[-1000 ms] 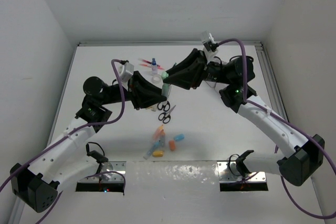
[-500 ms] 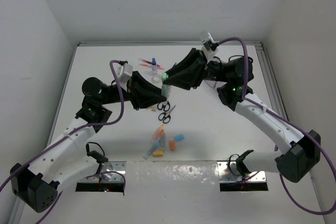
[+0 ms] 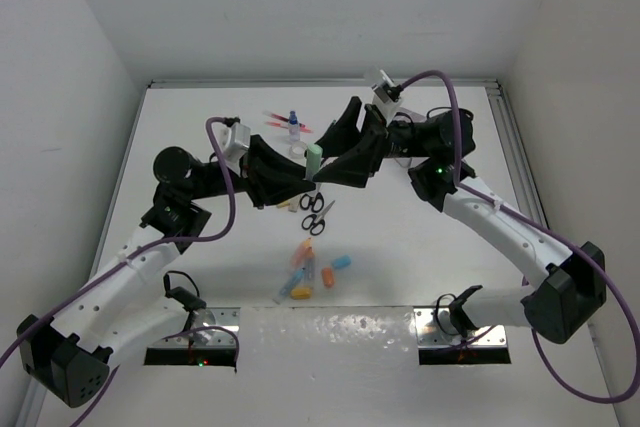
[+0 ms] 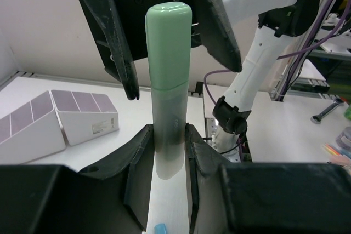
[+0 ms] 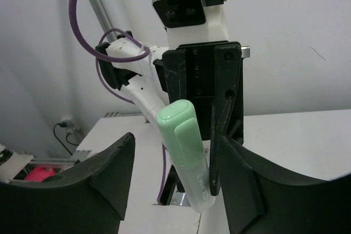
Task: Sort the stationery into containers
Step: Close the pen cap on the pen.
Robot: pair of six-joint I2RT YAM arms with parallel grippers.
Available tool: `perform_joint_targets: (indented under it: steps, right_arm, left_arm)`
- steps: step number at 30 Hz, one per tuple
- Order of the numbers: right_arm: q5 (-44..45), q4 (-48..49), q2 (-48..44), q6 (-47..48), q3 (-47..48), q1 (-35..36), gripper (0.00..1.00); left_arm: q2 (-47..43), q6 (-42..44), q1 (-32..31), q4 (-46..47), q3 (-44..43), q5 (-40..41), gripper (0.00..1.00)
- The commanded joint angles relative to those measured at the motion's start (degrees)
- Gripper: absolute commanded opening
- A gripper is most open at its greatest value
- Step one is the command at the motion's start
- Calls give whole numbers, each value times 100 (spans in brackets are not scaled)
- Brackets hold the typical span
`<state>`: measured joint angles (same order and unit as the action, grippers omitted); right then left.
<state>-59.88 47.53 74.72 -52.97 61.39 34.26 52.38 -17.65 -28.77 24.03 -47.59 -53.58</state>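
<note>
**Green marker held mid-air between two grippers**

The green marker (image 4: 168,80), a capsule-shaped piece with a pale green cap, is raised above the table (image 3: 420,237), near the middle of its far half. Its lower body is clamped between the fingers of the left gripper (image 4: 168,149), and its cap points upwards. The right gripper (image 5: 173,138) faces it head-on with its fingers spread wide, one on each side of the cap (whether either finger touches the cap cannot be told).

In the left wrist view the white organiser (image 4: 82,124) stands on the table off to the left, its lilac compartments facing up. Below the raised marker, in the top view, lie the scissors (image 3: 315,215). Nearer the arm bases is a loose cluster of pastel pieces (image 3: 310,272). The blue-capped bottle (image 3: 293,125) and the red pens (image 3: 280,117) lie at the far side.
</note>
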Motion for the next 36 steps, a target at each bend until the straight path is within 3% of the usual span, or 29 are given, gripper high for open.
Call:
perform_joint_targets:
  steps: [1,5,7,8,11,36]
  right_arm:
    - [-156,187,-19,-20,101,19,60]
    - [-138,-330,-115,383,172,-16,67]
    - [158,-1303,-281,1117,233,-69,69]
    - [343,-2291,-369,1462,286,-69,70]
    - [1091,-3309,-598,2404,383,-16,74]
    - [3738,-3593,-783,2300,75,696,64]
  left_arm:
    - [-96,323,56,-109,-250,14,0]
    - [-123,666,56,-688,-250,225,0]
    - [-149,893,56,-995,-268,461,0]
    - [-158,964,56,-1084,-285,532,0]
    - [-176,1193,47,-1295,-277,796,0]
    - [-149,1607,3,-1454,-233,1746,0]
